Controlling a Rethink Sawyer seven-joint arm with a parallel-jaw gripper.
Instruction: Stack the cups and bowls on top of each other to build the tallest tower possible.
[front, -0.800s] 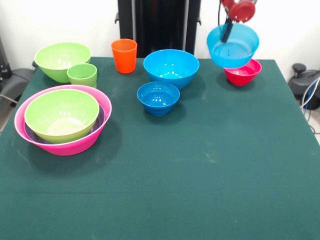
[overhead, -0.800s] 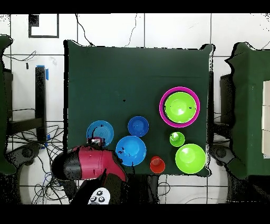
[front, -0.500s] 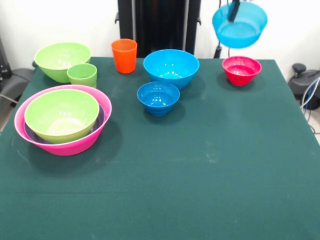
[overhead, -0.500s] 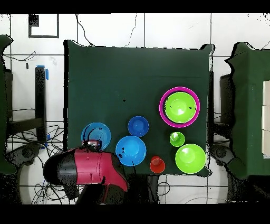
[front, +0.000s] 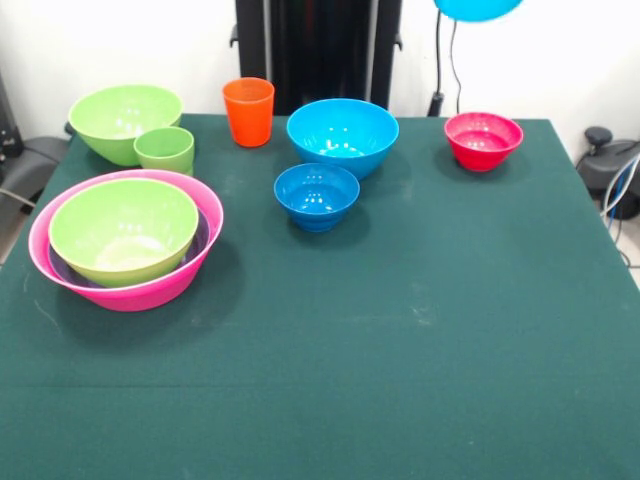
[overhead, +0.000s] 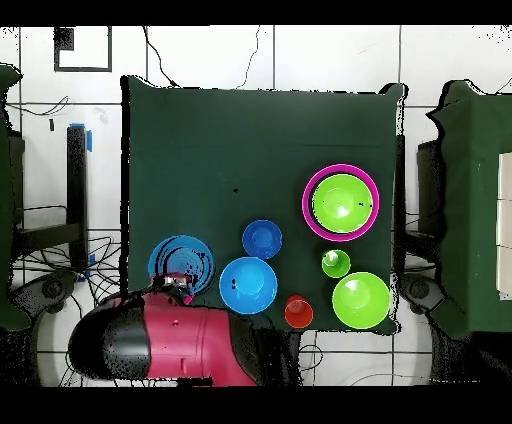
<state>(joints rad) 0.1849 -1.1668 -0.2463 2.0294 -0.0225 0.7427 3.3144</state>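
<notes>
A pink bowl (front: 150, 292) at the table's left holds a purple bowl (front: 201, 240) and a lime green bowl (front: 123, 225), nested. Behind it stand a second lime green bowl (front: 122, 115), the light green cup (front: 165, 148) and the orange cup (front: 248, 110). A large blue bowl (front: 342, 132) and a small blue bowl (front: 316, 195) sit mid-table, and the red bowl (front: 483, 138) sits at the far right. A third blue bowl (front: 478, 8) hangs high at the top edge. My gripper (overhead: 181, 283) holds its rim in the overhead view, where this bowl (overhead: 181, 260) covers the red bowl.
The dark green table (front: 400, 350) stretches wide in front of the bowls. The black pedestal (front: 318, 50) stands behind the far edge. The arm's red body (overhead: 170, 340) overhangs the table's edge by the base. Cables and black chairs flank the table.
The gripper has lifted the blue bowl straight up from above the red bowl, until only its bottom shows at the front view's top edge. The other bowls and cups have not moved.
</notes>
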